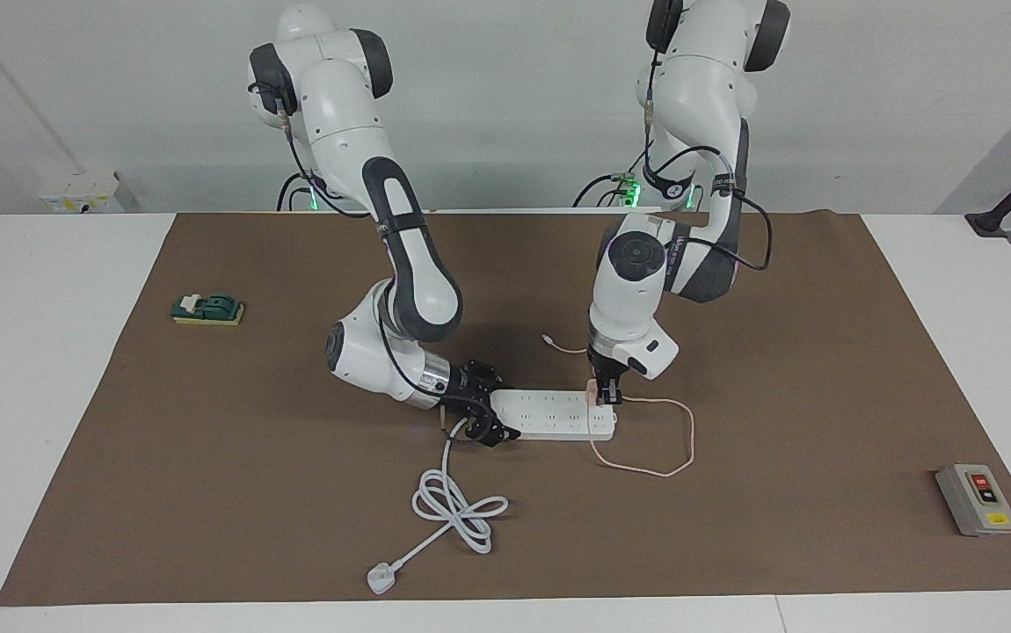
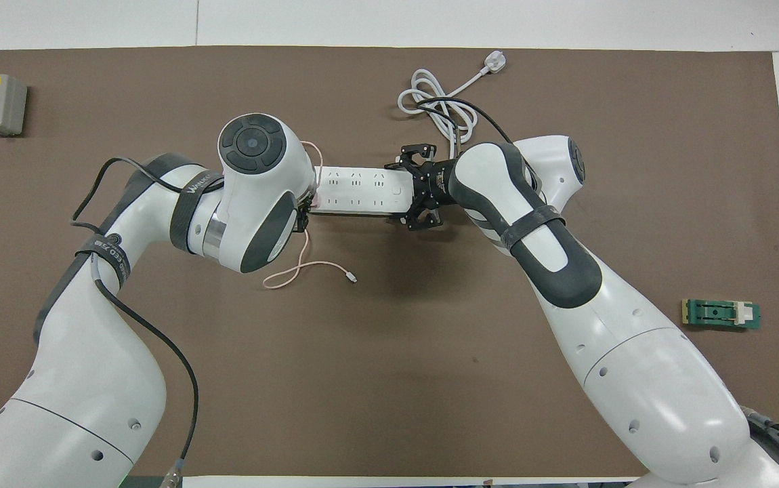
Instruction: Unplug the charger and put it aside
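Mostly the left tool [image 1: 606, 395] hides the charger [image 1: 593, 393] it clamps

1. Power strip [image 1: 556, 414], mid-mat: both ends taken, right gripper [image 1: 481, 413] and left gripper [image 1: 607, 394].
2. White cord [image 1: 453, 505] coils farther from the robots.
3. Pink cable [image 1: 657, 440] loops toward the left arm's end.

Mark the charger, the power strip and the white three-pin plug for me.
charger [image 1: 594, 393]: facing view, pink body just under the left gripper's tips.
power strip [image 1: 549, 413]: facing view, middle of its socket face.
white three-pin plug [image 1: 379, 578]: facing view, plug body at the cord's loose end.
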Controlling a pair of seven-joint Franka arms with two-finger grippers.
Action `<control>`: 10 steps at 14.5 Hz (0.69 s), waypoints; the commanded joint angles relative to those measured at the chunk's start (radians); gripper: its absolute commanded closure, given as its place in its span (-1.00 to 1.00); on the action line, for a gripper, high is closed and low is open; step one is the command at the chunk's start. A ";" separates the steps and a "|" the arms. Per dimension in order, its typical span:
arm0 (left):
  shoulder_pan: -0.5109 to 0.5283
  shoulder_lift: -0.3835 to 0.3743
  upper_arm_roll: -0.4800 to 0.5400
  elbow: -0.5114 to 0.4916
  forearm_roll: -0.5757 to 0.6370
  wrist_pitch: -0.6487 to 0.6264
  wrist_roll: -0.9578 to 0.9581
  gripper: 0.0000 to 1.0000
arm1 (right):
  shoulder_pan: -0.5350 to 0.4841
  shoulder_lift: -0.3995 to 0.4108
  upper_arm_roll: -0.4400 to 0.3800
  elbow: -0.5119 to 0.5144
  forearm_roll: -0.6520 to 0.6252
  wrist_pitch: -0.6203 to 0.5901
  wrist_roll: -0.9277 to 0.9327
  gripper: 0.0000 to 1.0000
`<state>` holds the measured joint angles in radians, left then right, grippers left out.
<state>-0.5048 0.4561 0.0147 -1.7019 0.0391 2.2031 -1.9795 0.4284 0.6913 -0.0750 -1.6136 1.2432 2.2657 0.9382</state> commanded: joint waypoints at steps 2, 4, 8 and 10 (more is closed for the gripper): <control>0.000 0.003 -0.001 0.005 0.018 -0.045 0.007 1.00 | -0.003 0.004 0.004 -0.025 0.021 0.025 -0.048 1.00; 0.002 0.004 -0.002 0.039 0.025 -0.109 0.017 1.00 | -0.005 0.004 0.004 -0.025 0.021 0.023 -0.048 1.00; 0.003 0.009 -0.002 0.097 0.021 -0.195 0.028 1.00 | -0.022 0.007 0.006 -0.025 0.021 0.012 -0.050 1.00; 0.000 -0.003 -0.004 0.107 0.018 -0.229 0.030 1.00 | -0.023 0.008 0.006 -0.025 0.022 0.011 -0.050 1.00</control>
<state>-0.5049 0.4931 0.0114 -1.6152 0.0445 2.0976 -1.9630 0.4257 0.6917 -0.0730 -1.6147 1.2467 2.2653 0.9381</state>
